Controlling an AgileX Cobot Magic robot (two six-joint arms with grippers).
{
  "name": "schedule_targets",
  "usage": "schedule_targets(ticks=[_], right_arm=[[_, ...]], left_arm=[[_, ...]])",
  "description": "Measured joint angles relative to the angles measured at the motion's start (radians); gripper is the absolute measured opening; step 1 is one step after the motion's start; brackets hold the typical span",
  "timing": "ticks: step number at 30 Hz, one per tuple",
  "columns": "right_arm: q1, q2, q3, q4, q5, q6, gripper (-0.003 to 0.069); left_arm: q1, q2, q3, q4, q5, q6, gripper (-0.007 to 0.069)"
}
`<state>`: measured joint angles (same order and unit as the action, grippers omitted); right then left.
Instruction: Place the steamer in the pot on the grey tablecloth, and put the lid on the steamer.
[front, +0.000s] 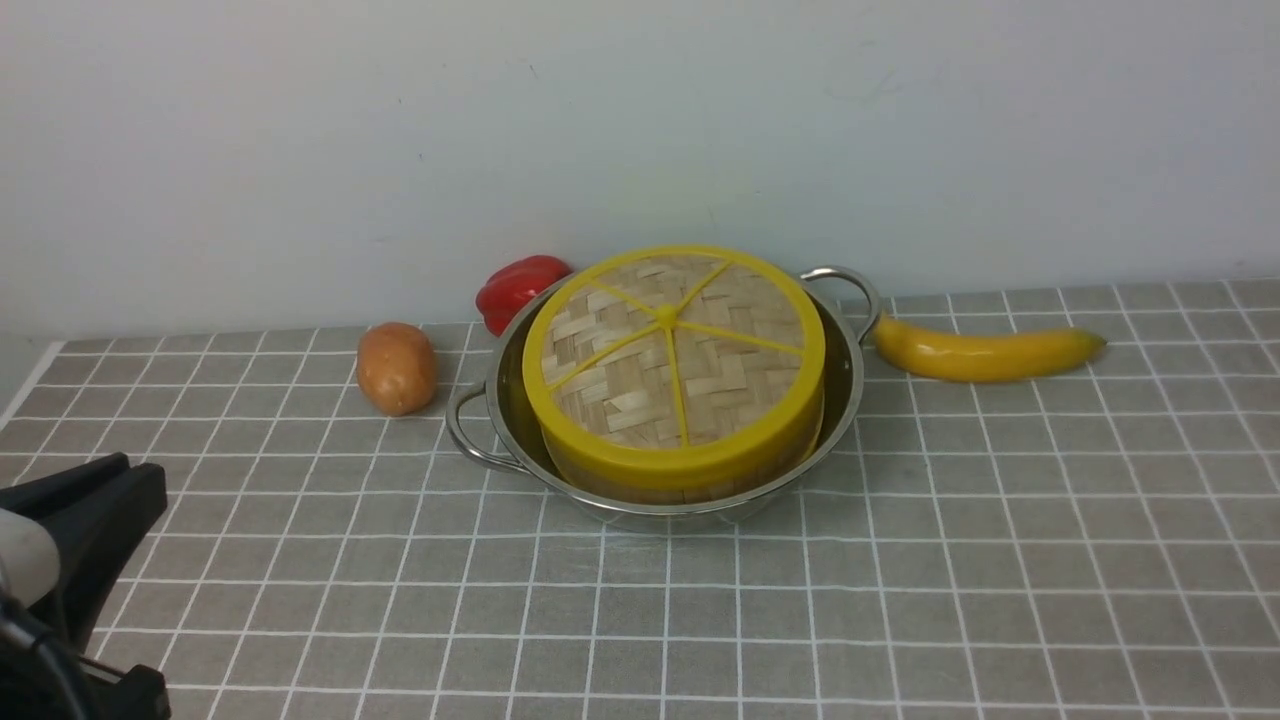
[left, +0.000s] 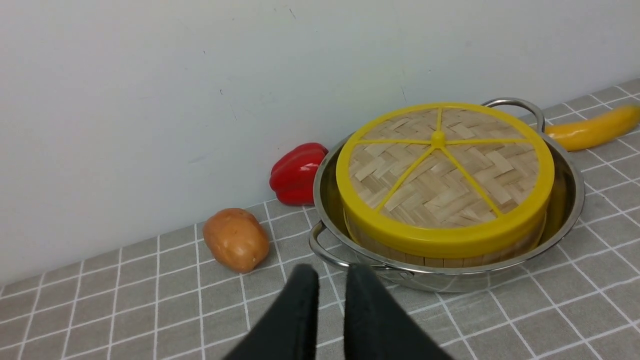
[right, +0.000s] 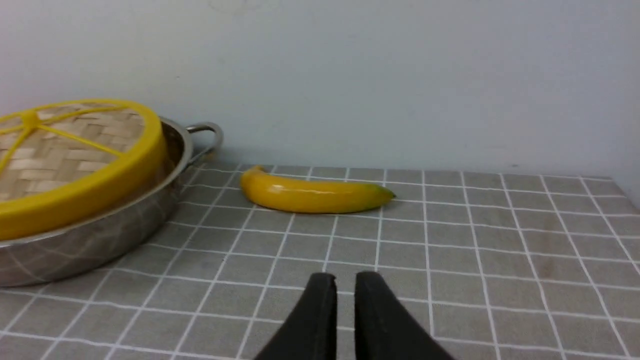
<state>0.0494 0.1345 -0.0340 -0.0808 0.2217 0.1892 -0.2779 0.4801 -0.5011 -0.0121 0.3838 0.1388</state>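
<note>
The shiny pot (front: 500, 400) stands on the grey tablecloth (front: 900, 600) near the back wall. Inside it sits the steamer (front: 690, 488); only its slatted wall (left: 440, 260) shows under the lid. The woven lid (front: 675, 365) with yellow rim and spokes covers the steamer and hides what it holds. My left gripper (left: 332, 272) hovers far to the left of the pot, jaws slightly apart and empty. My right gripper (right: 345, 280) is over bare cloth to the pot's right, short of the banana, also narrowly open and empty. The left arm (front: 85, 520) shows at the lower left.
A brown potato (front: 396, 367) lies left of the pot, a red pepper (front: 520, 285) behind it by the wall, and a yellow banana (front: 985, 352) to its right. The white wall closes the back.
</note>
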Motion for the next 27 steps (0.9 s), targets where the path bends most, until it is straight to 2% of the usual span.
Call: schedule_targets(ticks=[6, 16, 27], right_arm=[[-0.012, -0.126, 0.042, 0.010, 0.001, 0.004, 0.0128], [-0.012, -0.131, 0.042, 0.027, 0.020, 0.012, 0.0178], [-0.012, -0.131, 0.043, 0.027, 0.020, 0.013, 0.0202]], left_arm=[[0.000, 0.000, 0.000, 0.000, 0.000, 0.000, 0.0095], [0.000, 0.000, 0.000, 0.000, 0.000, 0.000, 0.0111], [0.000, 0.000, 0.000, 0.000, 0.000, 0.000, 0.0128]])
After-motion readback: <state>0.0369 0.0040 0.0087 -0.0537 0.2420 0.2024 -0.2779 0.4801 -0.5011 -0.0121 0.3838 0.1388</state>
